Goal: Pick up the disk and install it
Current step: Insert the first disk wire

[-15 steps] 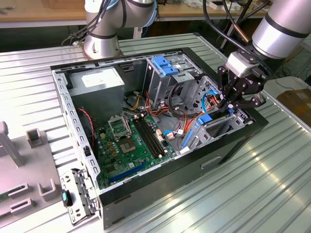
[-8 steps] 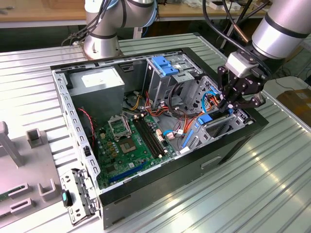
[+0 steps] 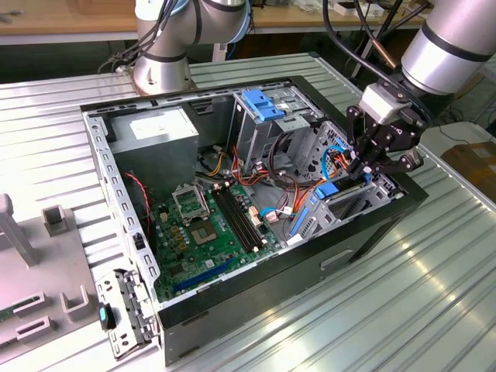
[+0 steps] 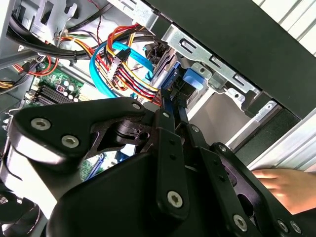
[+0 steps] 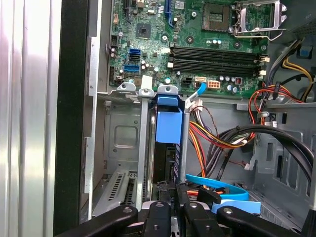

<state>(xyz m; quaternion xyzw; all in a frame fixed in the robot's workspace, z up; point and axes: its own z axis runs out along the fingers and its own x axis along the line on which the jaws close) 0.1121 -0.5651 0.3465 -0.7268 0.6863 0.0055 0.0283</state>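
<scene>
Your hand (image 3: pixel 361 172) is clamped on the disk (image 5: pixel 168 127), edge-on in the drive bay (image 5: pixel 121 143) beside the motherboard (image 5: pixel 197 44)

Silver arm (image 3: pixel 446 46) with black cables, black screw-studded gripper (image 3: pixel 370 164).

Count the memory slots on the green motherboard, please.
4. The memory slots lie side by side in one row on the motherboard, between the processor socket and the bay where the gripper holds the disk. None seems hidden.

Ribbed metal table (image 3: pixel 434 287), open computer case (image 3: pixel 256 287) on it, grey fixture block (image 3: pixel 39 263) beside.
</scene>
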